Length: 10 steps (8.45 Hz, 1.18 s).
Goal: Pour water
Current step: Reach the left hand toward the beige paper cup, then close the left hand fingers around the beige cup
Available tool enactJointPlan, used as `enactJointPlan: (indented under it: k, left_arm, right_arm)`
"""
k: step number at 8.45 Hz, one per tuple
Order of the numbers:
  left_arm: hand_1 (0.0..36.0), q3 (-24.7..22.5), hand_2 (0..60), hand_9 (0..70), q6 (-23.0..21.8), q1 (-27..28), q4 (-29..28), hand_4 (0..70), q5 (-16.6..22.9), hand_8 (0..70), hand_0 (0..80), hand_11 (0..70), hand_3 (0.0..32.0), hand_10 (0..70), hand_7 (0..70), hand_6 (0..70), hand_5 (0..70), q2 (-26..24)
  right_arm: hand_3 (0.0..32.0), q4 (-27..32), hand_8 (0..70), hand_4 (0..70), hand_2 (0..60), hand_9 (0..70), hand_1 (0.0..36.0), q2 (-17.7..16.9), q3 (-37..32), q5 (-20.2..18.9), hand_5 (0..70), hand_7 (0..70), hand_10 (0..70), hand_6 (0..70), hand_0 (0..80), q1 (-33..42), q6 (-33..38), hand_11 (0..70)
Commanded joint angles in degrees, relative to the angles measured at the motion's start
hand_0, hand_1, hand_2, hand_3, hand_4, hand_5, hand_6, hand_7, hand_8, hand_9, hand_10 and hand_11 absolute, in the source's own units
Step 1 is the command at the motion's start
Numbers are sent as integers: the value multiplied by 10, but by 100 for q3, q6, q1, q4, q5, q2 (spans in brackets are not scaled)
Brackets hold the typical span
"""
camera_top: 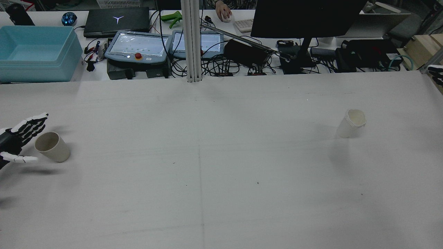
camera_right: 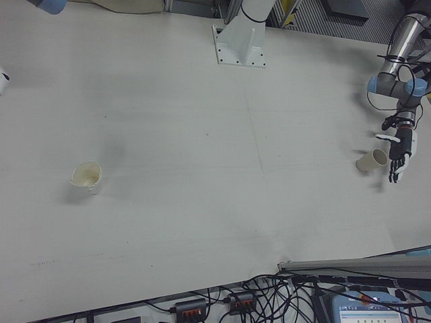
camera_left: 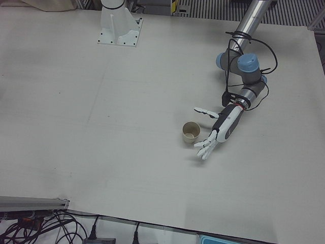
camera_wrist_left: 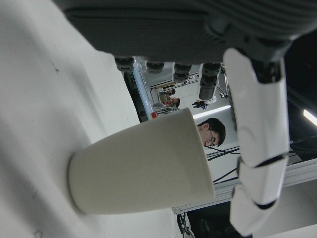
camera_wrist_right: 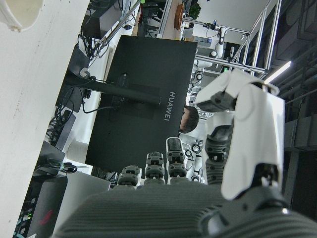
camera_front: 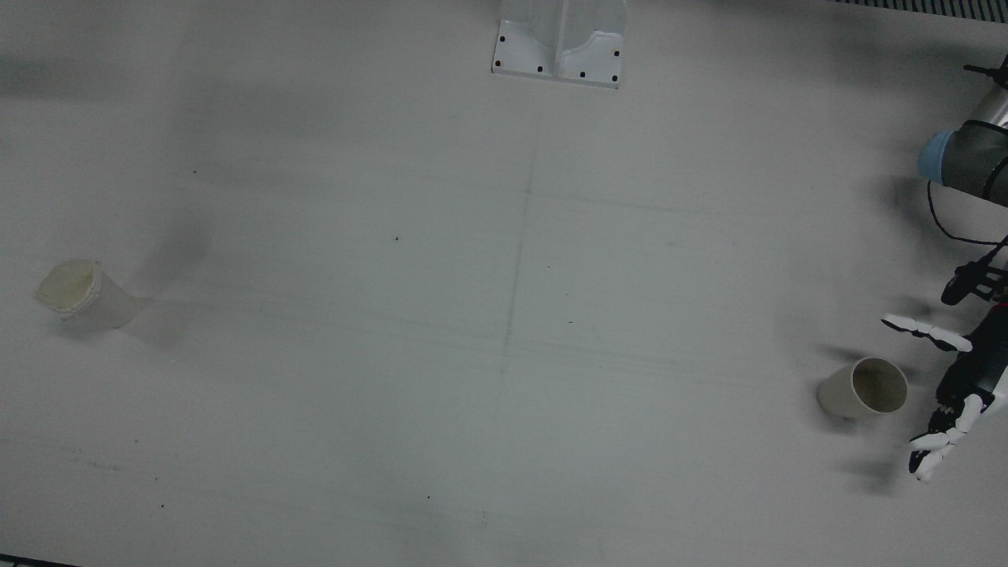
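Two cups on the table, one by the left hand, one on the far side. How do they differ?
The cup by the left hand has a smooth, round rim; the far cup has a crumpled, ridged rim, like several nested cups. The near cup sits between the open fingers of the left hand, not yet gripped; the far cup stands alone, with no hand near. Inside, the near cup looks darker, the far one pale. Both are upright, off-white and tapered.
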Motion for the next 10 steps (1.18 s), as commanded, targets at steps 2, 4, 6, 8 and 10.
enactJointPlan:
  k: [2,4,6,8,10]
  left_arm:
    - [245,16,208,9,12,190,304,32,0,26,579,51,64,16,119,12,249,-255]
    - [244,7,212,9,12,190,313,31,0,26,575,49,66,15,118,10,245,-264]
    - [255,16,218,10,12,199,531,36,0,28,589,54,62,17,124,16,257,-412]
    - [274,7,259,44,3,199,795,89,-9,62,615,100,20,49,182,67,320,-553]
    - [355,-107,373,253,-93,182,998,204,-35,202,793,402,0,254,435,210,517,-554]
  right_arm:
    - [0,16,93,401,491,101,271,-11,9,-5,468,233,36,89,571,24,68,72]
    - [0,16,90,389,486,98,271,-11,9,-5,462,228,35,81,572,24,68,71]
    - [0,16,90,388,490,99,275,-11,18,-5,465,227,34,80,575,41,102,69]
    - [0,34,86,367,481,97,278,-20,18,-5,457,220,34,66,576,59,120,70]
    - [0,34,82,344,470,93,289,-37,36,-5,448,209,30,50,588,76,172,66]
